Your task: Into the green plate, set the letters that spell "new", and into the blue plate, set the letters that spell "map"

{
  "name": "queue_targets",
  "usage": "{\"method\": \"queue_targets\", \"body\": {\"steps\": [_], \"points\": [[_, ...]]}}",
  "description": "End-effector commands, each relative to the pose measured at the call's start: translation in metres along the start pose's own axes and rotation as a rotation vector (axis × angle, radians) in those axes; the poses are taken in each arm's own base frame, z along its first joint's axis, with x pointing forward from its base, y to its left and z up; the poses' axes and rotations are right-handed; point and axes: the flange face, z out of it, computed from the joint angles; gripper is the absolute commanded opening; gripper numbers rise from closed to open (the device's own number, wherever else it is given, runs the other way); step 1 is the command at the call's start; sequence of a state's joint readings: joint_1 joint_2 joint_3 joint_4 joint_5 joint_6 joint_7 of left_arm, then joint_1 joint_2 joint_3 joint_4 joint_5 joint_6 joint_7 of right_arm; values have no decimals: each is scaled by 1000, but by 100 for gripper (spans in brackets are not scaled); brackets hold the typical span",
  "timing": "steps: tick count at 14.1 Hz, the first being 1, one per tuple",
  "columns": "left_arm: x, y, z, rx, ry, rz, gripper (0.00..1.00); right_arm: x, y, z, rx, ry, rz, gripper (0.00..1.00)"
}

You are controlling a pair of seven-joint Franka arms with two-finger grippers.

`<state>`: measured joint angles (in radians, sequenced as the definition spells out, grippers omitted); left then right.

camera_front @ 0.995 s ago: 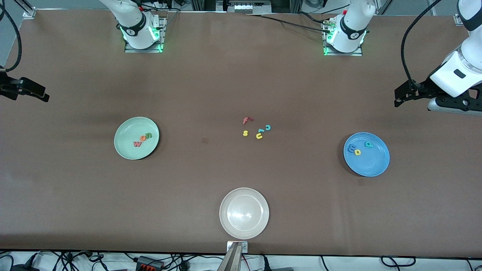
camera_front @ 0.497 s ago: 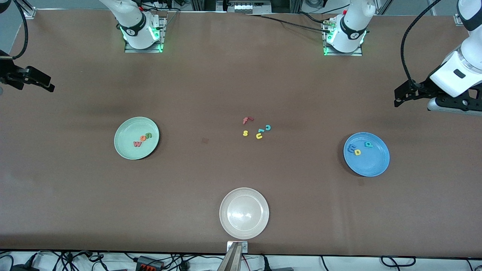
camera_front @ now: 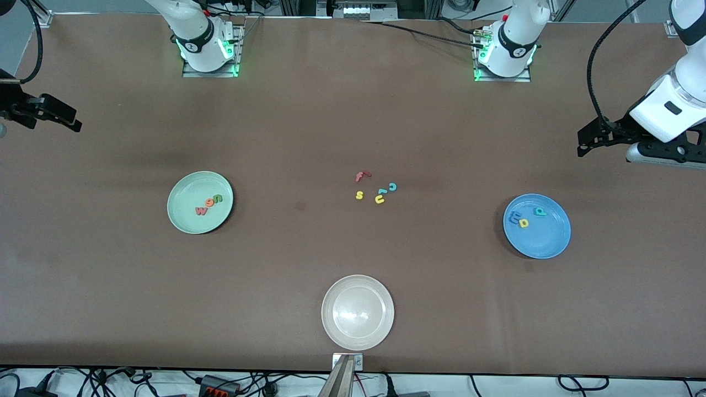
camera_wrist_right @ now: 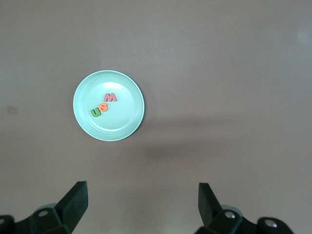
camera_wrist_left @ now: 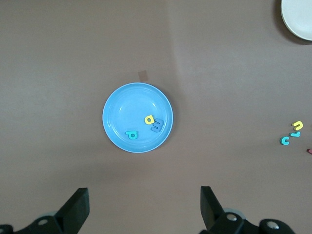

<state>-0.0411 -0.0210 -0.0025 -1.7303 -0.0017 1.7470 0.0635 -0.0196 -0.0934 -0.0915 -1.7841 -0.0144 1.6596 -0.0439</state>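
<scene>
From the front camera, the green plate [camera_front: 199, 202] sits toward the right arm's end of the bench [camera_front: 309, 121] and it's carrying all three of its letters: the olive "n" [camera_front: 218, 198], the orange "e" [camera_front: 210, 202] and the red-pink "w" [camera_front: 201, 210], strung out in a short line. Over at the left arm's end, the blue plate [camera_front: 536, 226] has the blue "m" [camera_front: 514, 218], the yellow "a" [camera_front: 523, 223] and the teal "p" [camera_front: 539, 211] inside its rim. Between the two plates a little cluster of leftovers lies on the bench: a red "f" [camera_front: 361, 176], a yellow "s" [camera_front: 359, 195], a yellow "u" [camera_front: 379, 199] and a teal "c" [camera_front: 392, 187]. The cream-white plate [camera_front: 357, 312] sits nearest the camera. The right hand [camera_front: 60, 114] hangs up at its own edge of the bench, the left hand [camera_front: 593, 140] likewise at its end, both arms waiting. Switching to the left wrist view: the left hand [camera_wrist_left: 145, 207] is spread wide with nothing in it, looking down on the blue plate [camera_wrist_left: 122, 109] with its "p" [camera_wrist_left: 131, 134], "a" [camera_wrist_left: 149, 119] and "m" [camera_wrist_left: 157, 126]. Now the right wrist view: the right hand [camera_wrist_right: 142, 204] is also parted wide and empty, high over the green plate [camera_wrist_right: 124, 117], where "w" [camera_wrist_right: 110, 97], "e" [camera_wrist_right: 103, 107] and "n" [camera_wrist_right: 96, 112] touch in a row
</scene>
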Motion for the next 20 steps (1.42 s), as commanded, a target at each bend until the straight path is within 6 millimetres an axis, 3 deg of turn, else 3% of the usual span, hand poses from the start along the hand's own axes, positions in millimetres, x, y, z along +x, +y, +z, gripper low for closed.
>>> {"method": "queue_targets", "body": {"steps": [1,12,15,20], "points": [[-3,1,-7,3,-3,19,100,-5,2,-8,-17,7,2,100],[-2,2,-7,3,-3,21,100,-4,3,-5,-52,0,-8,100],[-2,3,-7,3,-3,22,100,-2,-9,0,-54,-6,-25,100],[-2,3,-7,3,-3,21,100,-2,10,-2,-42,11,13,100]]}}
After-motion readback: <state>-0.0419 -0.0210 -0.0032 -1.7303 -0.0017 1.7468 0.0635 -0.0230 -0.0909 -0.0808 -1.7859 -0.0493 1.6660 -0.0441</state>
